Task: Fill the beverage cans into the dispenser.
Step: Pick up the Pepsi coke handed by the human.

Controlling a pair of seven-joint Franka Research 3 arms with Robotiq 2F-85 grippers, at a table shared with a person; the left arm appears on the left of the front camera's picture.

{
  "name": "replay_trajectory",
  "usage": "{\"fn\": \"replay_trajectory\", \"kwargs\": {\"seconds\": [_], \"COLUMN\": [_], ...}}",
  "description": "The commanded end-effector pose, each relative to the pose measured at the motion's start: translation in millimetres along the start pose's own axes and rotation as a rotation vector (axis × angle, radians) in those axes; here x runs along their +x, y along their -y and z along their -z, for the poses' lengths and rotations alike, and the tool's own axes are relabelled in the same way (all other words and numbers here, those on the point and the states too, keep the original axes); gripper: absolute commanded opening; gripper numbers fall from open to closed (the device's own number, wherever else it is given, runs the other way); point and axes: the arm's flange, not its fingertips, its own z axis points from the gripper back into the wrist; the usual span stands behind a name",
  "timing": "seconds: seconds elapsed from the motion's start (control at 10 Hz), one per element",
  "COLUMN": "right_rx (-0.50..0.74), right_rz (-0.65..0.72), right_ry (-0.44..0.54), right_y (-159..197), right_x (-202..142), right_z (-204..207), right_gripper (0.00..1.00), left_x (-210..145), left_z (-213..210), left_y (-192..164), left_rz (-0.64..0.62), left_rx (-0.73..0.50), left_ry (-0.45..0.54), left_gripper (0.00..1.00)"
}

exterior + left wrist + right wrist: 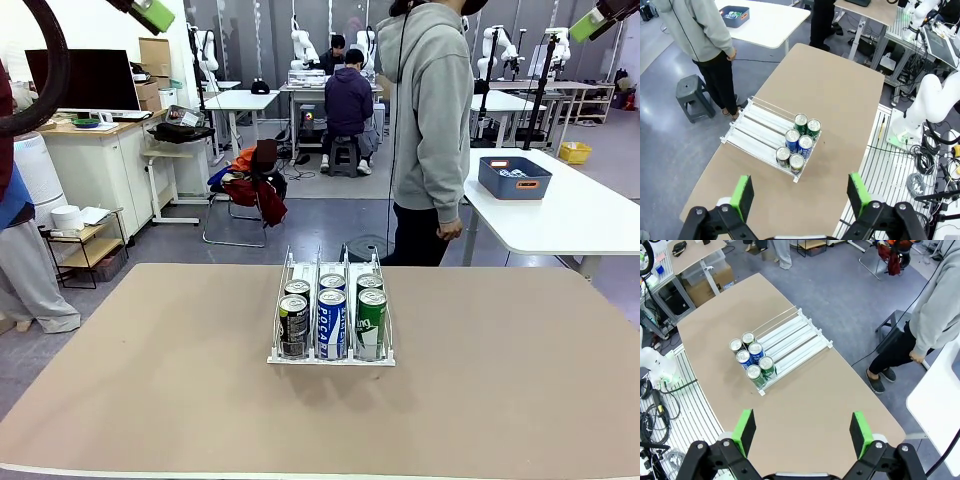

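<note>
**Dispenser**: clear and white wire-framed rack with three parallel lanes. It stands at the middle of the brown table, its lanes running from the robot's side toward the far side.

**Beverage cans**: six, upright, two per lane, all gathered at the end nearest the robot. The front row holds, from the robot's left, a black can, a Pocari Sweat can and a green can. One further can stands just behind each.

**Left gripper**: high above the table, jaws wide, holding nothing.

**Right gripper**: high above the table, jaws wide, holding nothing.

**Person**: grey hoodie, standing beyond the table's far edge.

**Blue bin**: on a white table behind.
</note>
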Motion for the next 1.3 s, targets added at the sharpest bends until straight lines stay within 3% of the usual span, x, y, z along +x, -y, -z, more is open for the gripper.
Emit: {"fn": "replay_trajectory", "kwargs": {"seconds": [0.0, 1.2], "right_rx": [0.001, 0.001], "right_rz": [0.004, 0.004], "right_ry": [0.000, 0.000], "right_y": [-0.8, -0.8], "right_x": [-0.4, -0.4], "right_z": [-0.8, -0.8], "right_gripper": [1.00, 1.00], "left_x": [-0.7, -0.7], "left_z": [-0.2, -0.2], "left_y": [0.1, 0.1], "left_rz": [-0.007, -0.007], "left_rx": [0.006, 0.006], "left_ry": [0.004, 0.004], "left_gripper": [1.00, 1.00]}}
